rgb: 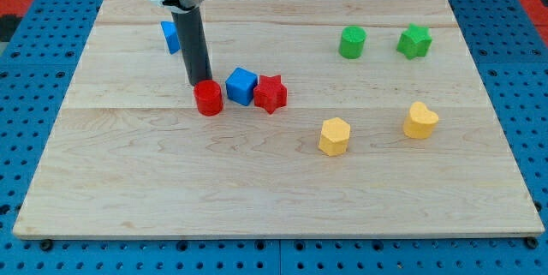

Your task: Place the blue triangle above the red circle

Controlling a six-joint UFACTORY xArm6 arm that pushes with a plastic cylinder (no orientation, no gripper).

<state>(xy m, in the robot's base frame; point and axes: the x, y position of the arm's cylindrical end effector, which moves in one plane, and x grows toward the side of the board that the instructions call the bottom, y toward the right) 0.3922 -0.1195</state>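
The red circle (208, 98) lies left of the board's middle. A blue block, the blue triangle (169, 36), sits at the upper left, partly hidden behind the rod, so its shape is hard to make out. My tip (200, 83) stands just above the red circle's top edge, touching or nearly touching it, and well below and right of the blue triangle. A blue cube (241, 86) sits just right of the red circle, with a red star (271, 94) touching the cube's right side.
A green cylinder (352, 43) and a green star (414, 41) sit at the upper right. A yellow hexagon (335, 135) and a yellow heart (419, 121) sit at the lower right. The wooden board (274, 206) lies on a blue pegboard.
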